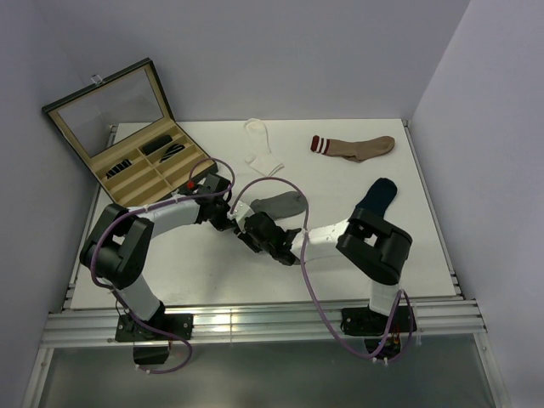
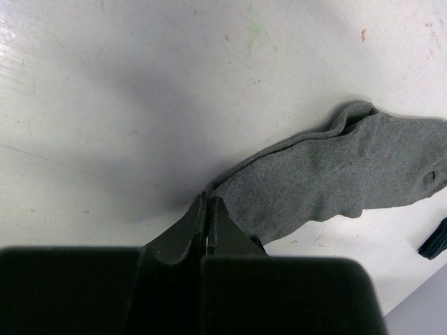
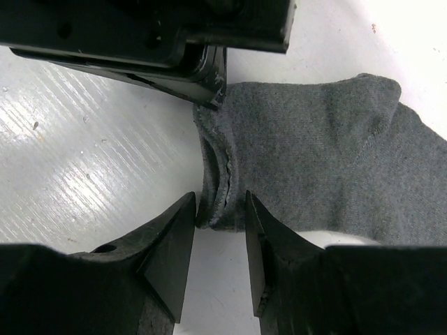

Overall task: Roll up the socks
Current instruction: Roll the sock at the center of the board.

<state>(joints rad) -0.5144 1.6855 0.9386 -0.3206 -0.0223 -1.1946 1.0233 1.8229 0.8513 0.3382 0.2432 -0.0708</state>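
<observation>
Table point(image 1: 204, 272) from above: grey sock point(image 1: 285, 202) lies flat in the middle, navy sock point(image 1: 379, 195) to its right partly under the right arm, white sock point(image 1: 259, 149) and brown sock point(image 1: 353, 147) farther back. Left hand point(image 1: 238, 219) and right hand point(image 1: 255, 229) meet at the grey sock's left end. Left wrist view: fingers pressed together, pinching the tip of the grey sock's cuff. Right wrist view: fingers partly apart, closing on the folded cuff edge between them, the left hand's tip just beyond on the cuff corner
</observation>
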